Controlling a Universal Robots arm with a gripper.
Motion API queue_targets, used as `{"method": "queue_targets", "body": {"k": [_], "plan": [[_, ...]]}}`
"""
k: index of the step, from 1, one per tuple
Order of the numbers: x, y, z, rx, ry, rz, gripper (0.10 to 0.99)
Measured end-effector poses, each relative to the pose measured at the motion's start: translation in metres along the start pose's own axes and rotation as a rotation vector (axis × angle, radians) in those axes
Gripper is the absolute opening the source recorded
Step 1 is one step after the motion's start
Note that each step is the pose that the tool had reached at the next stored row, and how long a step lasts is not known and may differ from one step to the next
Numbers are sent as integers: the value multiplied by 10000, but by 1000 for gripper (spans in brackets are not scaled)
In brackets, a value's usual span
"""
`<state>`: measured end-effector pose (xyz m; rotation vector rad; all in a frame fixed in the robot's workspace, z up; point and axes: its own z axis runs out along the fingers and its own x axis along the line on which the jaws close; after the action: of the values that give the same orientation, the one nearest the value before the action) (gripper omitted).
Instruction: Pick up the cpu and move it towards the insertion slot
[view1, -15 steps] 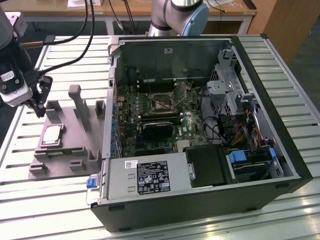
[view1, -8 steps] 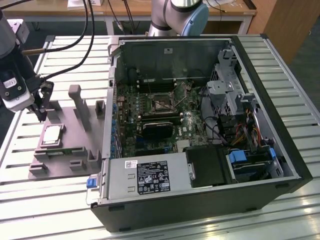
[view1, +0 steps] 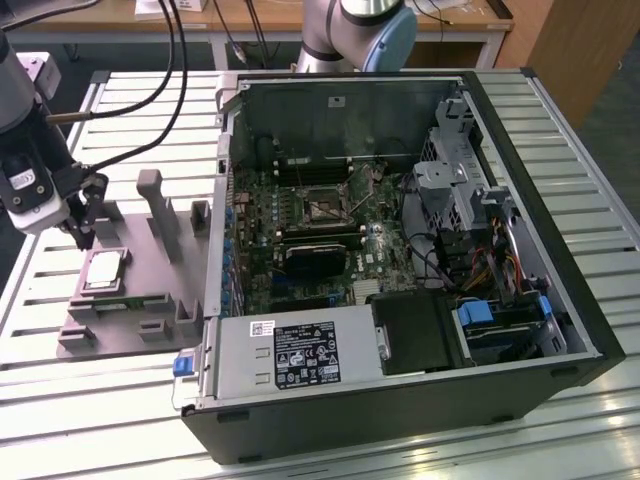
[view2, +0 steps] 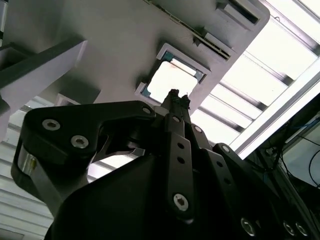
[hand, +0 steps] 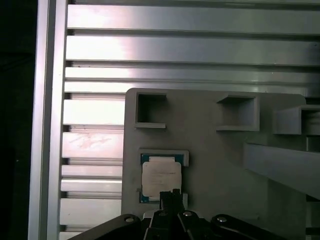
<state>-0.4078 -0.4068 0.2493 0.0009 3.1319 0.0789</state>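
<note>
The cpu (view1: 104, 270) lies flat and ungrasped in its recess on the grey fixture (view1: 150, 300), at the exterior view's left. Just above it hangs the gripper (view1: 88, 235), its tips pinched together on nothing. Farther right, the insertion slot (view1: 322, 205) sits inside the open computer case (view1: 560, 300).

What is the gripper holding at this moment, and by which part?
Nothing: the cpu lies flat in its recess of the grey holder, with the gripper close over it.
</note>
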Motion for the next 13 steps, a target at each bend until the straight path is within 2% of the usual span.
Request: {"method": "queue_targets", "body": {"k": [13], "plan": [[23,-10,213,-40,-5,120,102]]}}
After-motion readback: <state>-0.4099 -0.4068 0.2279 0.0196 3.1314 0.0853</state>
